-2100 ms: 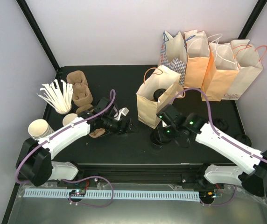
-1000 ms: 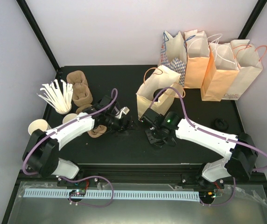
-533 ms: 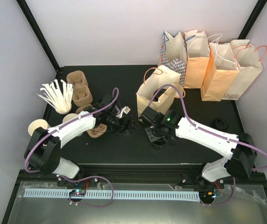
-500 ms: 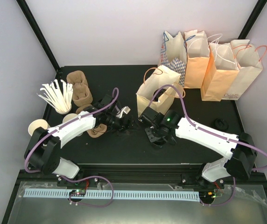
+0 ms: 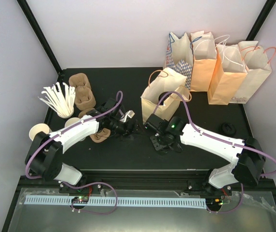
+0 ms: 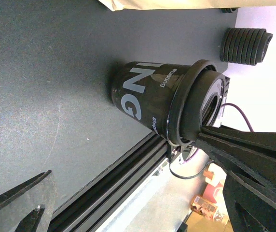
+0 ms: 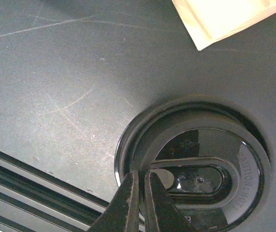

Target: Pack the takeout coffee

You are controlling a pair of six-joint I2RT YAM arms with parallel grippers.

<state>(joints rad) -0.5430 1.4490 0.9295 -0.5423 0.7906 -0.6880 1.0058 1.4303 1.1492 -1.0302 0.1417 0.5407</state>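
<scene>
Near centre we see black cup (image 6: 143, 96) upright, lid (image 7: 210, 150) up; right gripper (image 7: 140, 176) pressed together on lid, left gripper (image 5: 128, 126) spread wide.

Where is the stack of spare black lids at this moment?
Top view: the lid stack stands on the table's right side, in front of the row of bags and just beyond the right arm.

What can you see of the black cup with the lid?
The black cup is tapered and glossy, seemingly paper, with large pale lettering ending in ING. It stands upright on the dark table, capped by a round black plastic lid with an oval recess and embossed caution text. The right gripper, shut, sits at the lid's rim; contact is unclear.
</scene>
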